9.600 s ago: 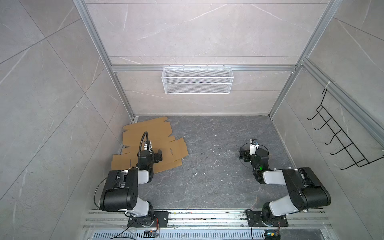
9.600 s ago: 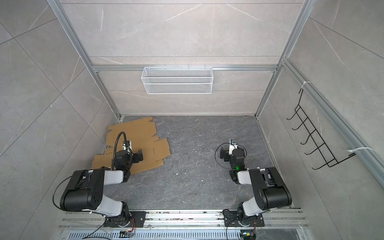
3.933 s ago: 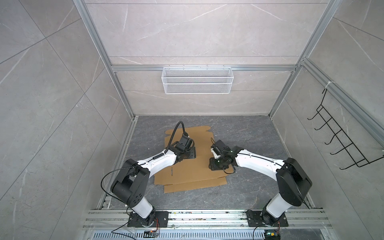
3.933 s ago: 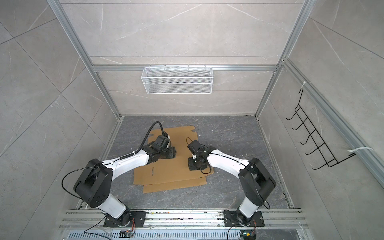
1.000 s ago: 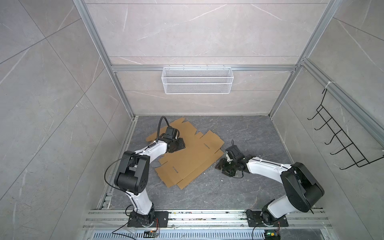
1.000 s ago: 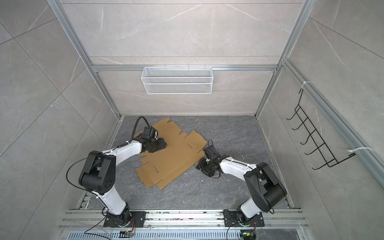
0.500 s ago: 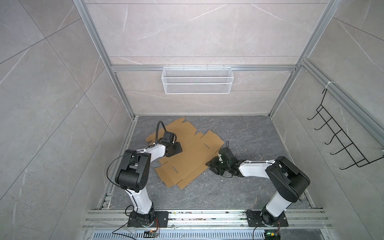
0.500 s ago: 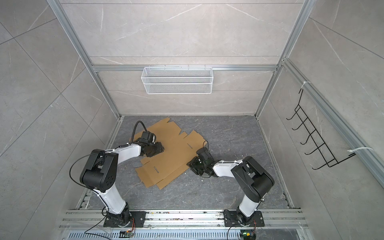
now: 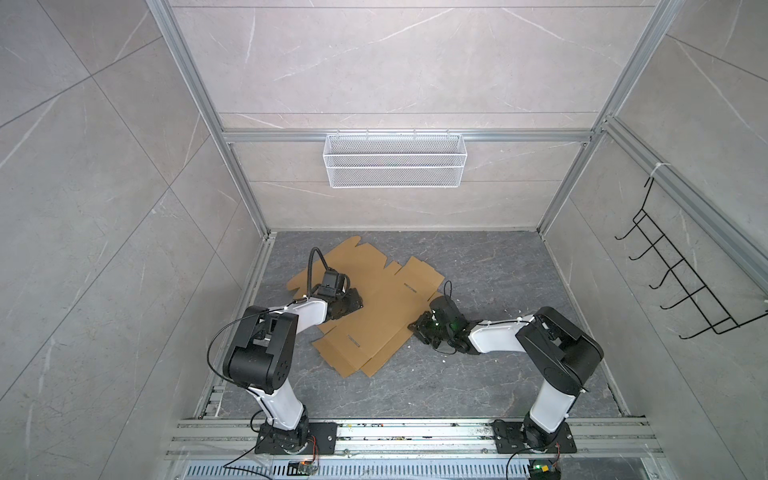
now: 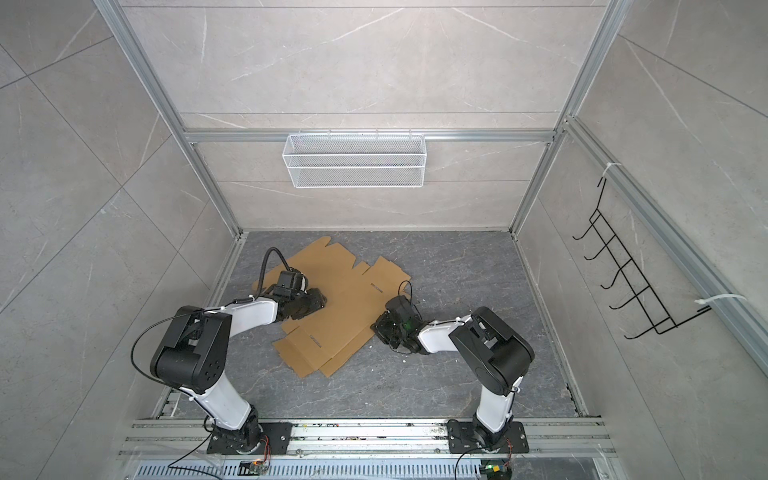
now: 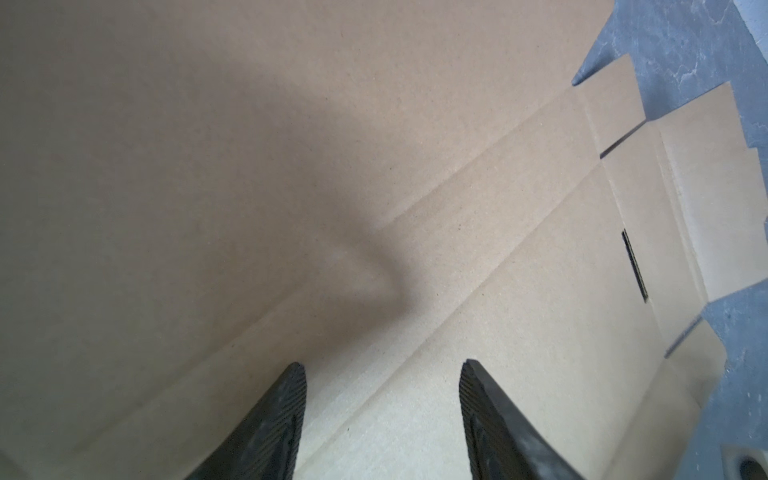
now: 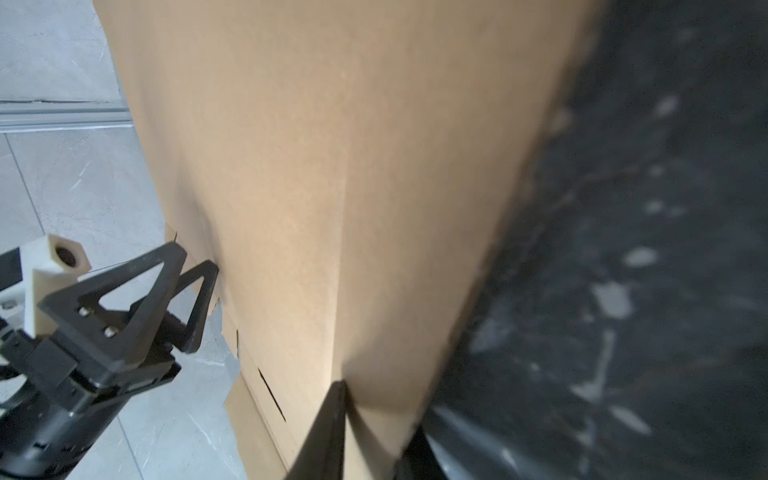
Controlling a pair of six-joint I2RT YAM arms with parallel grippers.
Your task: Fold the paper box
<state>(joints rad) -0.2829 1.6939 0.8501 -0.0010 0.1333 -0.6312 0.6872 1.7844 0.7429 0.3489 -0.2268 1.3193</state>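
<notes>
View from above into a grey-tiled work cell with a dark grey, stone-patterned surface. The paper box is an unfolded sheet of plain brown cardboard with flaps, tabs and narrow slots. It lies open on the surface and runs diagonally from near the back left corner toward the middle. The left gripper rests on top of the sheet, over the part nearest the left edge of the surface. In the left wrist view its two ribbed black fingers stand apart, tips down on bare cardboard and crease lines, with nothing between them. The right gripper lies low at the sheet's edge that faces the right side of the surface. In the right wrist view the sheet's edge passes between its dark fingers, which stand apart. That same view shows the left gripper touching the far side of the sheet. A white wire basket hangs on the back wall. A black wire hook rack hangs on the right wall.
</notes>
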